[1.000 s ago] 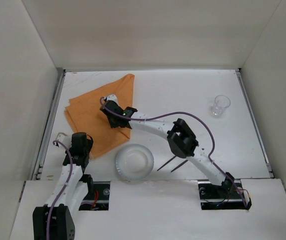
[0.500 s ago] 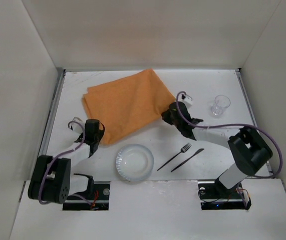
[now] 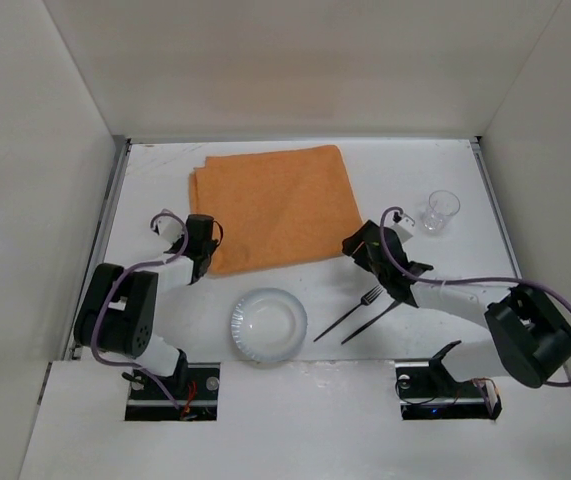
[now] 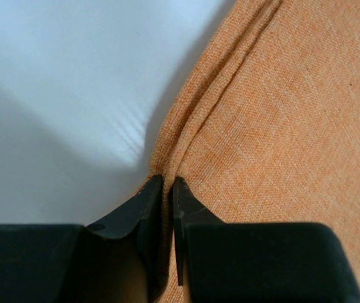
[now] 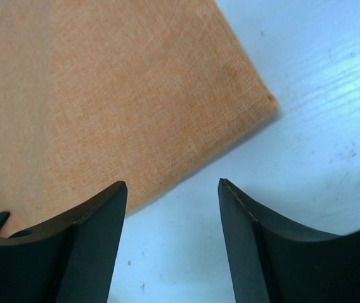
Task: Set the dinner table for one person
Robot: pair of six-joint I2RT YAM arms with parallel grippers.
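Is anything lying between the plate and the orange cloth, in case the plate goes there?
Nothing visible. Only bare table separates plate and cloth. The left gripper pinches the cloth's near left corner, off to the side of that path.

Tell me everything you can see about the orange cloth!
The orange cloth is a plain woven fabric square with no pattern. It is spread nearly flat on the far left-middle of the white dinner table. Its near left corner is bunched into a raised fold, pinched in the shut left tool. The right tool stands open by the near right corner, not gripping it. Nothing lies on top of the cloth.
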